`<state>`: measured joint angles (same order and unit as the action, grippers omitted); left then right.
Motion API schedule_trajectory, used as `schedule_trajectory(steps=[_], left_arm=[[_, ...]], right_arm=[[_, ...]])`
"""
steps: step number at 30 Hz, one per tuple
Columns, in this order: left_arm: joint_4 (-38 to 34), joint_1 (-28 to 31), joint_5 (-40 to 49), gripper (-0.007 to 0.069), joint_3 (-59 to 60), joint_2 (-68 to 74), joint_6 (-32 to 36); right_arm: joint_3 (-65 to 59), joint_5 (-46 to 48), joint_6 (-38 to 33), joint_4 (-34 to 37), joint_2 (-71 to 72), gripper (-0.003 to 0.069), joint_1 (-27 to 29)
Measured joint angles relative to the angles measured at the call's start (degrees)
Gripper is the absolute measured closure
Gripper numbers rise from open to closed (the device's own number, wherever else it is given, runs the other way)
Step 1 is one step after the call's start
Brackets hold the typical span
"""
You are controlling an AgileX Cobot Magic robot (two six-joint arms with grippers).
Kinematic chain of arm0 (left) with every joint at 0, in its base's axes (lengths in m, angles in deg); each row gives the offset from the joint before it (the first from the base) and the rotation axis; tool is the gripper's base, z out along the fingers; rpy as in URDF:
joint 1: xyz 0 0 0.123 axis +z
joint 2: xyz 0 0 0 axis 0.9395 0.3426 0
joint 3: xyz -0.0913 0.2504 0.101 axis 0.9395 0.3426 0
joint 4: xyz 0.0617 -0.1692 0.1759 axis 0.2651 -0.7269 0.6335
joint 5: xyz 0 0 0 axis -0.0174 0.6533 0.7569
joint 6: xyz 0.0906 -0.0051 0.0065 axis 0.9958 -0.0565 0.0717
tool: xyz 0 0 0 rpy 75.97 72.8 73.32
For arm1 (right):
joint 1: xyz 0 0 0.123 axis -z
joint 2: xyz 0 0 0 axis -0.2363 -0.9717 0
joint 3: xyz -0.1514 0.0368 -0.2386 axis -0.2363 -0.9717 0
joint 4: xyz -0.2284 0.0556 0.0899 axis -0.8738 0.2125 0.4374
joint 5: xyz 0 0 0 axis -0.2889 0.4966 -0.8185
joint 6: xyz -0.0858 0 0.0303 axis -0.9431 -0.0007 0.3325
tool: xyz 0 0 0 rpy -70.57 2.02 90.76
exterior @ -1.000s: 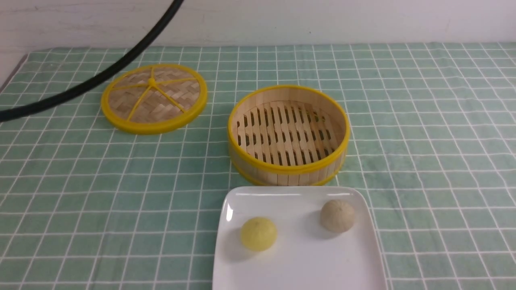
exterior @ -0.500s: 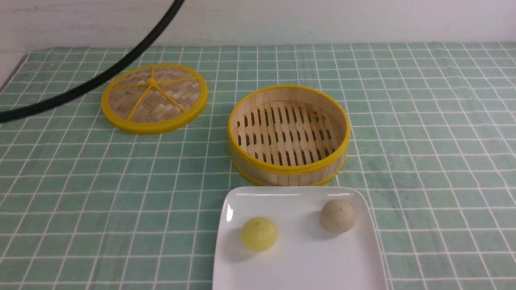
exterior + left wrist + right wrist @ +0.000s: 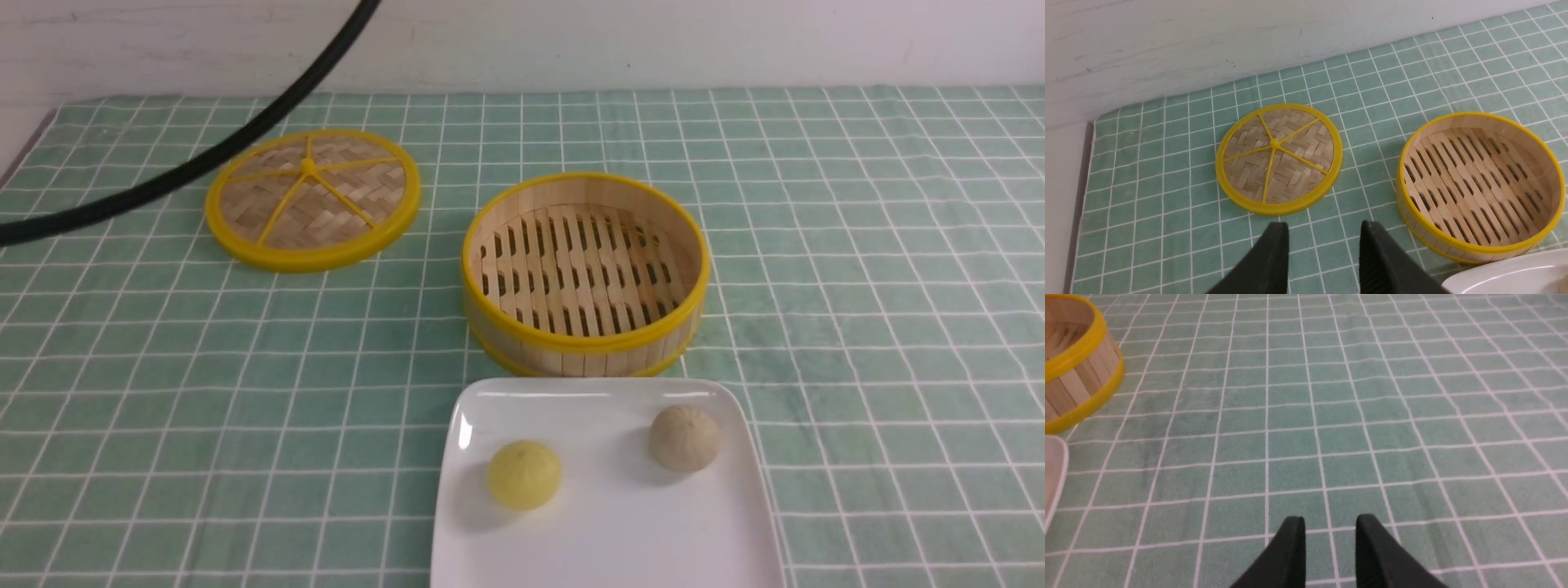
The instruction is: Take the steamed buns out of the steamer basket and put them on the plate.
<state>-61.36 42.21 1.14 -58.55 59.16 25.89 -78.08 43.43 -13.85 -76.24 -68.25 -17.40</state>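
Note:
Two steamed buns lie on the white plate (image 3: pixel 604 539) at the front: a pale yellow bun (image 3: pixel 524 474) on its left side and a beige bun (image 3: pixel 684 438) on its right. The bamboo steamer basket (image 3: pixel 584 343) stands just behind the plate with nothing in it. In the left wrist view my left gripper (image 3: pixel 1323 226) hangs open over the cloth between the lid and the steamer basket (image 3: pixel 1457 245), holding nothing. My right gripper (image 3: pixel 1330 519) is open above bare cloth, right of the steamer basket (image 3: pixel 1073 384). Neither gripper shows in the front view.
The woven yellow-rimmed lid (image 3: pixel 312 198) lies flat at the back left. A black cable (image 3: pixel 204 155) arcs over the back left corner. A green checked cloth (image 3: pixel 882 269) covers the table, whose left edge (image 3: pixel 1069 204) shows in the left wrist view. A white wall runs behind.
The black cable has shifted slightly. Buns, plate, basket and lid lie as before.

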Motion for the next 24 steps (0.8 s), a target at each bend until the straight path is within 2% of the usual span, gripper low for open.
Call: schedule_trajectory(steps=[7,14,20,24], left_arm=[[0.0,0.0,0.0,0.0351,0.0,0.0,0.0],[0.0,0.0,0.4,0.0351,0.0,0.0,0.0],[0.0,0.0,0.44,0.0351,0.0,0.0,0.0],[0.0,0.0,0.44,0.0351,0.0,0.0,0.0]], right_arm=[[-2.68,-1.44,0.08,3.98,0.0,0.0443,0.0],[-5.63,-3.62,0.13,2.03,0.0,0.0434,0.0],[-5.88,-4.11,0.13,-3.53,0.0,0.0423,0.0],[-6.03,-4.35,0.13,-3.69,0.0,0.0423,0.0]])
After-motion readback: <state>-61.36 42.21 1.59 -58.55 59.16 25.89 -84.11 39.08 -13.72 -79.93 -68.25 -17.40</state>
